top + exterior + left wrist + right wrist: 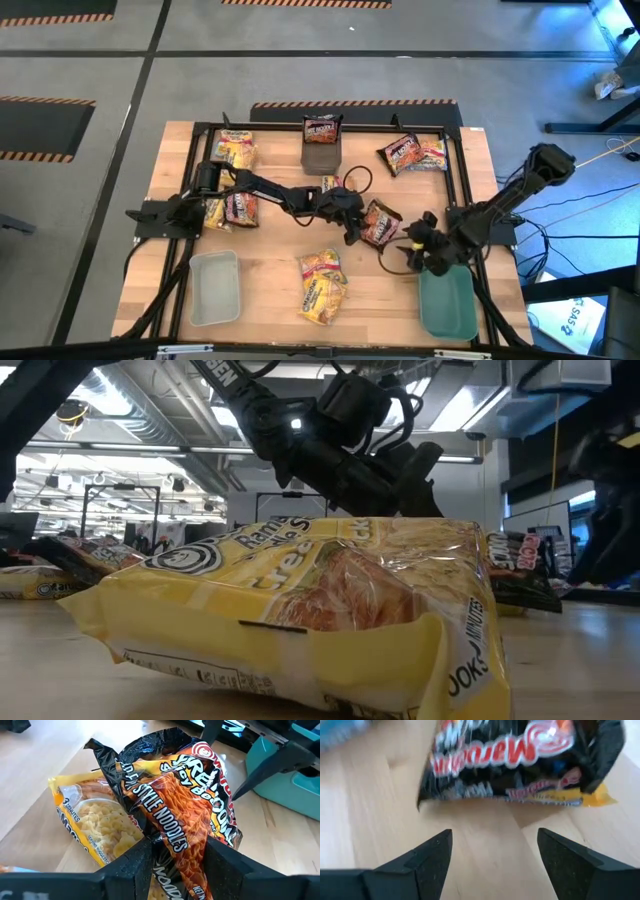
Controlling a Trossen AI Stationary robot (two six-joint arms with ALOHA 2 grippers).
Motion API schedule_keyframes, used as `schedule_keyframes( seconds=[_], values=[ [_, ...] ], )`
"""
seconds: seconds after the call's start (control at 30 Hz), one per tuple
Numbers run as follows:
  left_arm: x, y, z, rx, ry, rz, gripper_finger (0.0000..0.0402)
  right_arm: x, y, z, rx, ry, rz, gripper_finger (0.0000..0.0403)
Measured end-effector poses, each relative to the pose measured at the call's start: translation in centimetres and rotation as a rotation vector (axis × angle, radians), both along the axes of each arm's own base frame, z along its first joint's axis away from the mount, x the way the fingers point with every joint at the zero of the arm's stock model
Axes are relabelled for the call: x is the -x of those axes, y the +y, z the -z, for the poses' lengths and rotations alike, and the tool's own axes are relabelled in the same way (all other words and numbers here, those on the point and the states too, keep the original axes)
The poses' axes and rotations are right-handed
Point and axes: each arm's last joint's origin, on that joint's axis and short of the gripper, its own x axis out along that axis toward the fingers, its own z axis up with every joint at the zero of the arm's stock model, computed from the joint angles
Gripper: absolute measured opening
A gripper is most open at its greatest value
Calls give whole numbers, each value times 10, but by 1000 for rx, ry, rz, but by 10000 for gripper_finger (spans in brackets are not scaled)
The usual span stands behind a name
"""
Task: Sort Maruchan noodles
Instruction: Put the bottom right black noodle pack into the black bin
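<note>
On the counter [270,290], going left to right in the high view, the pale grey tray [214,288] sits near the front left and looks empty as far as it shows. Behind it lie a yellow packet [233,148] and two more packets [231,208] beside the left arm's base. A dark bin [321,152] at the back centre holds one dark packet [322,127] upright. At front centre lie yellow packets [322,286], overlapping. Right of centre, the left gripper [357,222] has its fingers closed on the edge of a dark brown packet [187,815]; the left wrist view shows the film pinched between them, with a yellow packet [95,822] partly under it. Two more packets [412,152] lie at the back right. The right gripper [420,247] hovers just beside the held packet with fingers partly open and nothing between them. The teal tray [447,302] at the front right looks empty too.

Judging from this, the sorting is at an early stage: only one packet stands in a container, both trays appear bare, and most of the packets are loose on the counter.

The right arm covers part of the teal tray. In the low view a yellow packet [300,615] fills the frame and hides most of the counter. The exact count of stacked packets is hard to make out.
</note>
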Motion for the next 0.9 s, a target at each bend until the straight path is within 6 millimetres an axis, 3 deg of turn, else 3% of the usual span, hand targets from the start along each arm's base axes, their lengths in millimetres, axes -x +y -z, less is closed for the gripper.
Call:
schedule_keyframes(
  seconds=[0.2,0.6,0.9],
  values=[
    [-1,0,-2,-25,-32,2,148,6,-3,12,-35,-144,74,280],
    [0,-3,-25,-144,-110,24,148,1,0,3,-42,-239,129,280],
    [0,-5,-25,-189,-108,47,148,-4,7,0,-38,-216,-18,280]
  ],
)
